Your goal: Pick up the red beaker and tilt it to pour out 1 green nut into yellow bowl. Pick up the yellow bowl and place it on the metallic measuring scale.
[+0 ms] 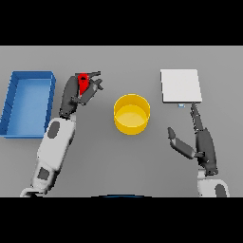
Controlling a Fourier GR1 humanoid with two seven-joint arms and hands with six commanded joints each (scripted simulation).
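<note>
- Left hand (88, 88), upper left of centre, gripped the red beaker (83, 81).
- Yellow bowl (132, 114) sat mid-frame.
- Metallic scale (180, 85) lay upper right.
- Right hand (197, 140) was spread open, lower right.
- Blue tray (14, 102) lay far left.

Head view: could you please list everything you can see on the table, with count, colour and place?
red beaker: one, red, left of centre, held in the left hand
yellow bowl: one, yellow, centre of the table
measuring scale: one, pale metallic, far right
bin: one, blue, far left
table: one, grey
left hand: one, dark, curled round the beaker
right hand: one, dark, open, just below the scale
</note>
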